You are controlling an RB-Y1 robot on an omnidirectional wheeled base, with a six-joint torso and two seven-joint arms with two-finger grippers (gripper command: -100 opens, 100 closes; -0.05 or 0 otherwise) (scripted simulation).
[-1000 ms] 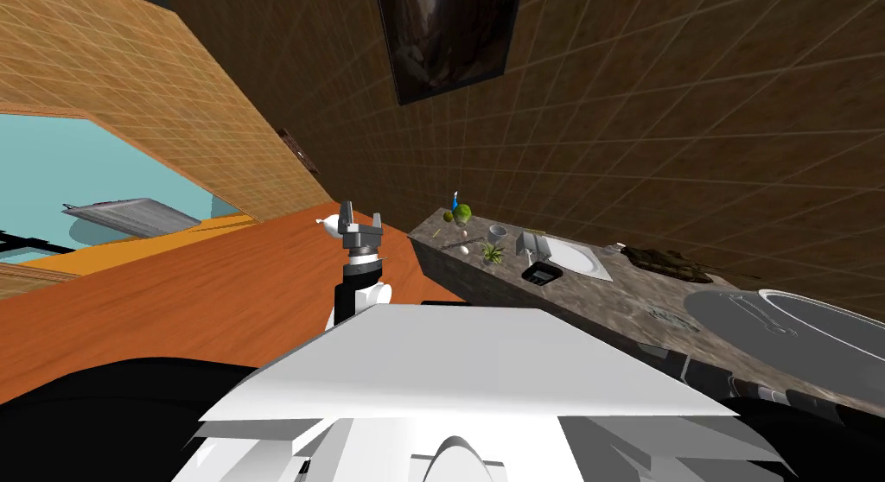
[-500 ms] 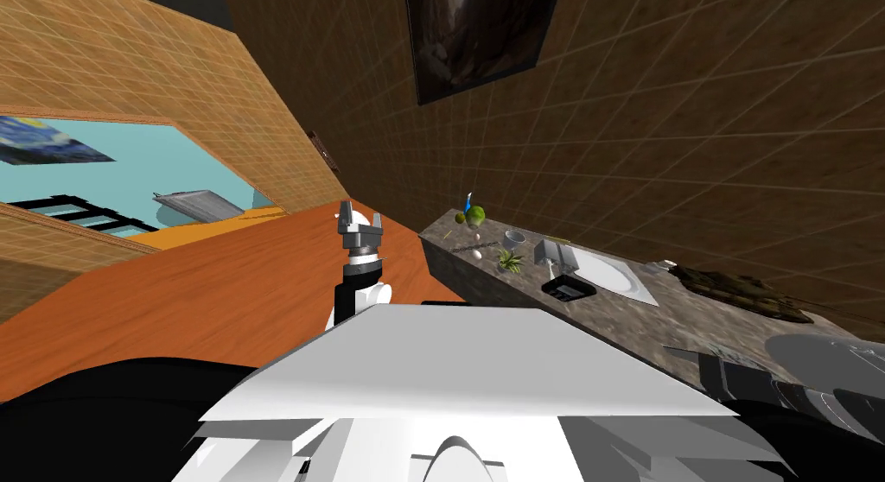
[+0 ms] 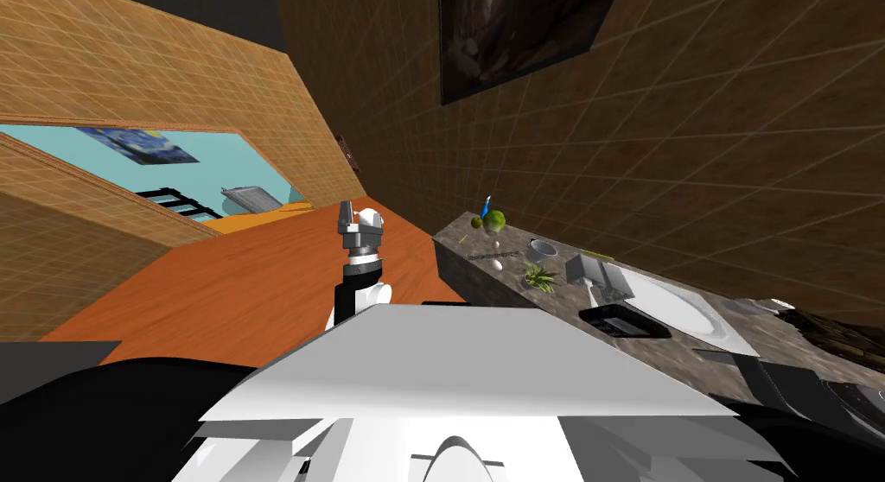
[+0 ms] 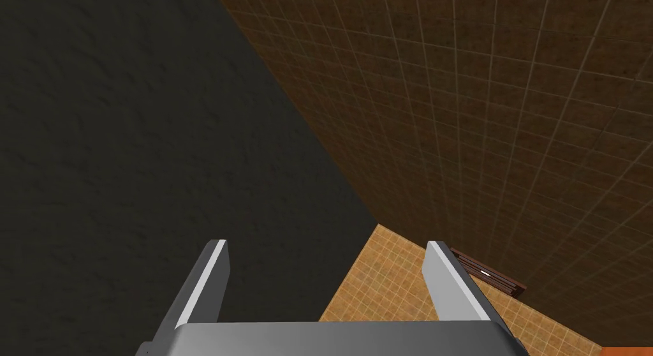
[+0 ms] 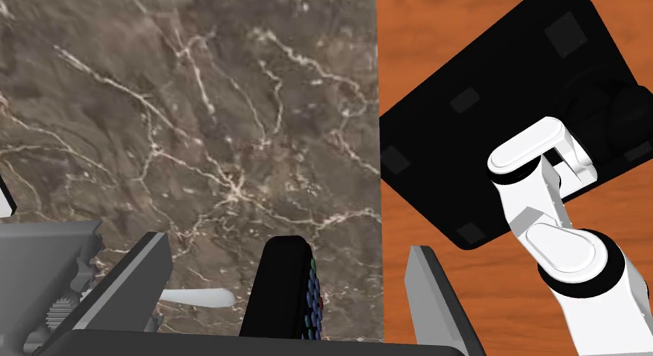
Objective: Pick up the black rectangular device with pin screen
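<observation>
A: How does the right pincer (image 5: 288,245) stand?

B: Its fingers (image 5: 150,269) are spread wide and they grip nothing; the device (image 5: 284,288) sits in the gap between them, close to the pincer's dark body, and it touches neither finger.

A: What can one see of the device from the wrist?

B: It is a narrow black slab with small coloured keys along the side that faces the floor (image 5: 395,52); below it is the counter (image 5: 191,116), brown stone with pale veins; the counter's edge runs just beside the device; on the other side a slim white bar (image 5: 191,298) lies near it, and past the bar is the grey faucet (image 5: 51,275).

A: And from the head?

B: There the device (image 3: 624,321) lies on the counter (image 3: 691,351), just beside the white sink (image 3: 683,308) and near the front edge; the faucet (image 3: 592,269) stands close behind it; farther along the counter are a plant (image 3: 540,278), a bowl (image 3: 543,246) and a green ball (image 3: 494,219).

A: Where is the left pincer (image 3: 357,219)?

B: It is raised in front of the robot, over the orange floor (image 3: 242,287), well apart from the counter; in its wrist view the fingers (image 4: 213,275) are also spread wide, with nothing between them.
</observation>
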